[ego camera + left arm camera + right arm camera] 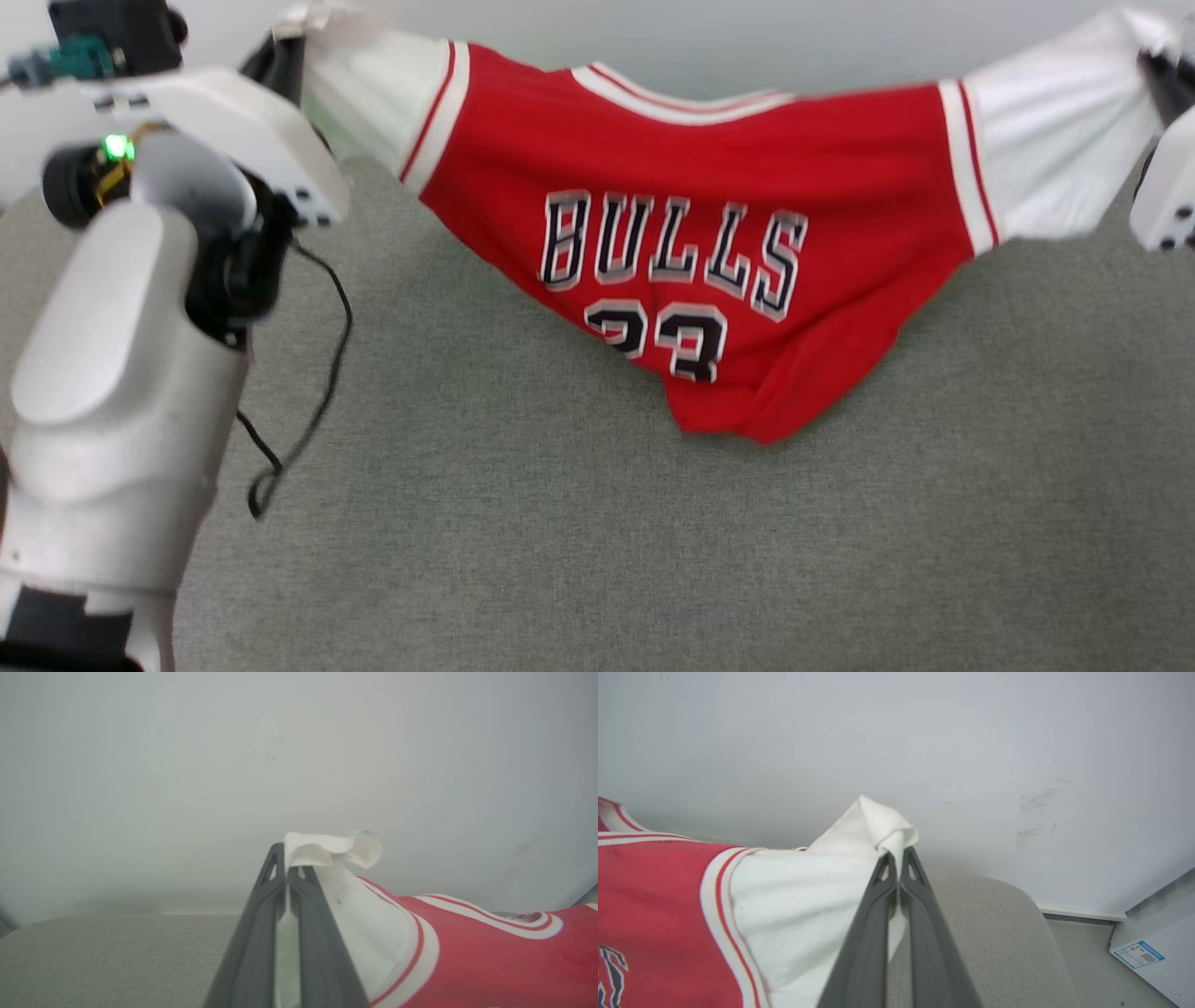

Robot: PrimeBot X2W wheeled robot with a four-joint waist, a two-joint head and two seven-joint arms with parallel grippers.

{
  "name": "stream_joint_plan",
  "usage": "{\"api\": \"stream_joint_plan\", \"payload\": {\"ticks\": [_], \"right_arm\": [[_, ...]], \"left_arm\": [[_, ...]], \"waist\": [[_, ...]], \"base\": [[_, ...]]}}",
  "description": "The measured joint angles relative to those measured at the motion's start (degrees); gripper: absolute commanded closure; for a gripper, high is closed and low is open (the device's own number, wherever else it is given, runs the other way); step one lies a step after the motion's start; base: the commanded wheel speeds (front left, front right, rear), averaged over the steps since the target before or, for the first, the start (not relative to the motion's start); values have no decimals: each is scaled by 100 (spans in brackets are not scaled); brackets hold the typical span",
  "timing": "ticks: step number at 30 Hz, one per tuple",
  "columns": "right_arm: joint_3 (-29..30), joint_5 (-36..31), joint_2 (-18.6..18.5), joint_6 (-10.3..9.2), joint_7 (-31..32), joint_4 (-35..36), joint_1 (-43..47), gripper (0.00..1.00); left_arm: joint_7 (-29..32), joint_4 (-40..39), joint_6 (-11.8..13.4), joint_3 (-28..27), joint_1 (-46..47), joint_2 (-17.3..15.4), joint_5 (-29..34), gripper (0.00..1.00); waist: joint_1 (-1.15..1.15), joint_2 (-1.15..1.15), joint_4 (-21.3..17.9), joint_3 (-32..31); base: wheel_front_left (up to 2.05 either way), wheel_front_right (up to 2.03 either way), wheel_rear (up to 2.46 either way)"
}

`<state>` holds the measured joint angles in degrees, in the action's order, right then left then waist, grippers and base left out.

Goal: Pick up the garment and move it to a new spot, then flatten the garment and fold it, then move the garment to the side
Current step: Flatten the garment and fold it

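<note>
The garment [709, 205], a red jersey with white sleeves and black lettering, hangs stretched in the air above the grey cloth-covered surface [560, 523], its lower part sagging down to the surface. My left gripper [286, 870] is shut on the tip of one white sleeve [327, 851]; in the head view that sleeve [373, 84] is at the top left. At the top right of the head view is the other white sleeve [1064, 140], and my right gripper [896, 858] is shut on its tip [873, 826].
My left arm's pale forearm [121, 373] and a loose black cable [317, 373] stand at the left. A pale wall [280, 765] runs behind the surface. In the right wrist view the surface's rounded corner [1017, 905] drops to the floor, with a white box [1157, 924] beside it.
</note>
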<state>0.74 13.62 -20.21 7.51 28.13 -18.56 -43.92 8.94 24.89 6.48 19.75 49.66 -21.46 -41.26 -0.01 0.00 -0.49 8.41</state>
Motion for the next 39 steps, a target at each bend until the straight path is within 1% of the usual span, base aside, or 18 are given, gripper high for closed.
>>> {"api": "stream_joint_plan", "payload": {"ticks": [7,11,18,24,31,35,39], "right_arm": [[-194,-197,-126,0,-600,-526,-1370,100],[-330,-361,-152,0,-956,-784,-2105,100],[-530,-602,-231,0,-1517,-1174,-3262,100],[-664,-724,-237,0,-1970,-1446,-4147,100],[-820,-742,-242,0,-2317,-1648,-4923,100],[-979,-739,-209,0,-2313,-1682,-5151,100],[-1125,-666,-83,0,-2174,-1815,-5167,100]], "left_arm": [[-457,839,-148,26,1569,90,337,100],[-773,1232,-286,38,2248,101,486,100],[-1416,1778,-411,36,3415,113,735,100],[-1769,1996,-513,27,4175,55,845,100],[-1933,2140,-604,13,4799,-12,891,100],[-2020,2265,-694,-14,4947,-58,871,100],[-2029,2521,-804,-7,4949,-58,815,100]], "waist": [[0,0,-6,470],[0,0,-23,841],[1,0,-69,1507],[1,0,-176,1978],[1,0,-275,2410],[1,0,-308,2612],[1,0,-322,2767]], "base": [[0,0,0],[0,0,0],[0,0,0],[0,0,0],[0,0,0],[0,0,0],[0,0,0]]}}
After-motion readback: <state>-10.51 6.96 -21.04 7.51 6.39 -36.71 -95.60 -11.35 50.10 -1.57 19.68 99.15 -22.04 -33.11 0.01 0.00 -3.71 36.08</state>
